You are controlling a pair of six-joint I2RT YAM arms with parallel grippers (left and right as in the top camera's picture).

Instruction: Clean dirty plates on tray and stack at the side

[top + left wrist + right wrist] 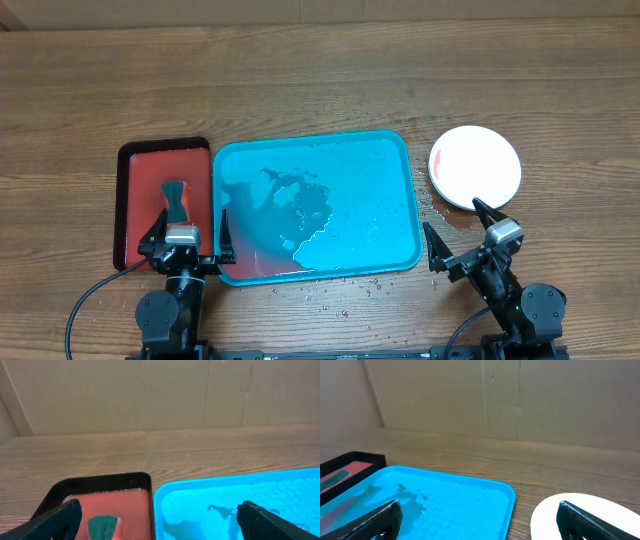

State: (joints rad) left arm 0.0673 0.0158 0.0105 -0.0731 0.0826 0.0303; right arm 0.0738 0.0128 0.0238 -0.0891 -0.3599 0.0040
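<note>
A white plate (476,166) lies on the table right of the turquoise tray (400,150); a red tinge shows at its left rim, and I cannot tell whether other plates lie under it. It also shows in the right wrist view (560,515). The tray holds only pooled water and shows in both wrist views (210,495) (470,495). My left gripper (190,232) is open and empty over the seam between the red tray and the turquoise tray (157,525). My right gripper (460,235) is open and empty between the tray's right rim and the plate (480,520).
A smaller dark-rimmed red tray (140,170) sits left of the turquoise one and holds a green-and-red sponge (178,198), also seen in the left wrist view (104,526). Water drops and reddish specks (370,285) lie on the wood near the front rim.
</note>
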